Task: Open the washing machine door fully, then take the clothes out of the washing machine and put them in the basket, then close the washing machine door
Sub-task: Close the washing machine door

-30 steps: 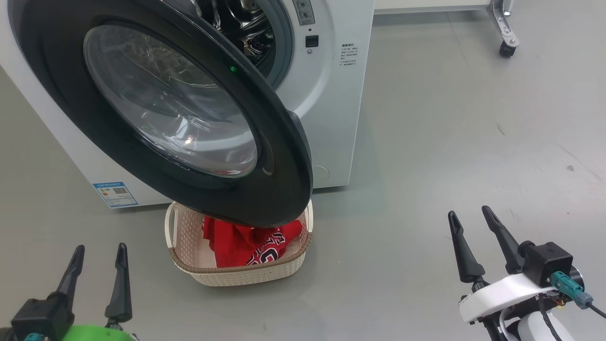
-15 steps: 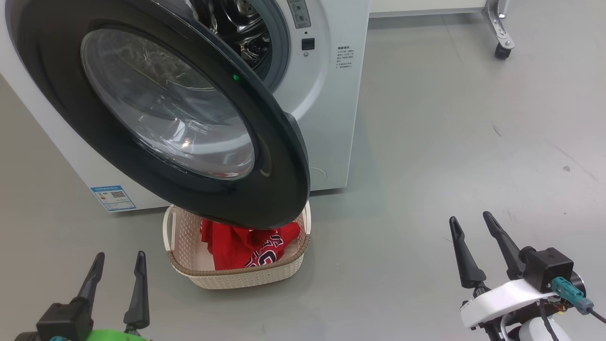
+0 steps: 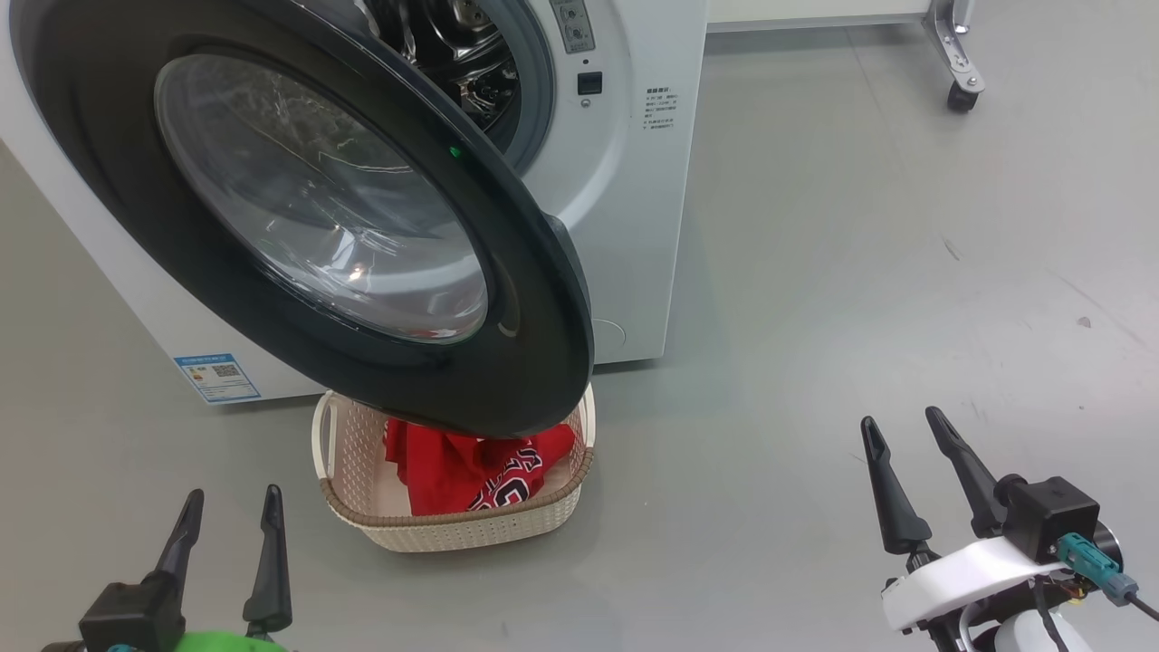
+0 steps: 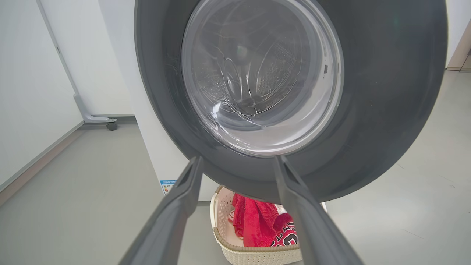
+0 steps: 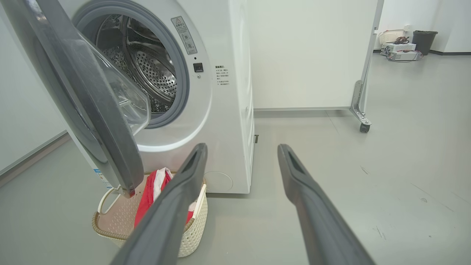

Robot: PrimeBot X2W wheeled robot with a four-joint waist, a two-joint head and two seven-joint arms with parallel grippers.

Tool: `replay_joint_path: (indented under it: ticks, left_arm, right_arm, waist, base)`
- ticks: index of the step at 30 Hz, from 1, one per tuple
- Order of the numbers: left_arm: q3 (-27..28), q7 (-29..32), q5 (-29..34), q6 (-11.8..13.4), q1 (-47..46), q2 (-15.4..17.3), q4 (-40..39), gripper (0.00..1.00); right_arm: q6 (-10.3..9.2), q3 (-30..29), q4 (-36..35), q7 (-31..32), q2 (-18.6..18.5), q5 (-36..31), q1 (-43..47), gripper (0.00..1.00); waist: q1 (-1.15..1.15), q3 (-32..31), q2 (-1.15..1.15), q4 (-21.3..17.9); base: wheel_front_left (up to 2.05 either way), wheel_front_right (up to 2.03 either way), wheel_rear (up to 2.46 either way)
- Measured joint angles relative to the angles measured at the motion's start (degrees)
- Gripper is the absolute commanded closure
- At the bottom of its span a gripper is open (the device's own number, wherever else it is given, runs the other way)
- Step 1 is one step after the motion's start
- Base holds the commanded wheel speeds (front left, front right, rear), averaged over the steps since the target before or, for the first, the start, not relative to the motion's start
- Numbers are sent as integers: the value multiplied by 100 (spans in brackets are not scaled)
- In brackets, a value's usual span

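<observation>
So: the big round black-rimmed, glass-centred washing machine door [image 3: 317, 217] stands swung out from the white front-loading washing machine [image 3: 634, 226]. Step 1 looks done, tho whether it's at full swing I can't say. The red jersey-and-shorts clothes [image 3: 462, 471] lie bunched in the cream perforated plastic basket [image 3: 471, 534] w/ brown woven rim. It sits on the grey floor [image 3: 860, 272] right at the machine's foot, under the door's lower edge.

The steel perforated drum [image 5: 154, 73] shows no fabric in the part visible in the right wrist view. Its lower bit is hidden behind the door, so can't rule out a leftover. Judgement: unloading prob. finished, approx. two of three steps down. Remaining: shut the door.

The left pincer [image 3: 232, 498] hangs low on the robot's left, fingers apart & empty, facing the door glass in its wrist view. The right pincer [image 3: 901, 418] is likewise spread & empty, well apart from the machine over bare floor. Neither touches the door. Closing will prob. need a push on the door's outer face; the basket below shouldn't block the swing, far as I can tell.
</observation>
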Motion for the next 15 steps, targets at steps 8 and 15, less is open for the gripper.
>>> replay_joint_path:
  ticks: [8, 15]
  left_arm:
    - [18, 0, 118, 0, 0, -31, 27, 0]
    - [60, 1, 159, 0, 0, -98, 44, 0]
  right_arm:
    - [0, 0, -33, 7, 0, 0, 20, 69]
    - [0, 1, -56, 7, 1, 18, 20, 100]
  waist:
    - [0, 15, 0, 20]
    - [0, 30, 0, 28]
  base:
    - [0, 0, 0]
    - [0, 0, 0]
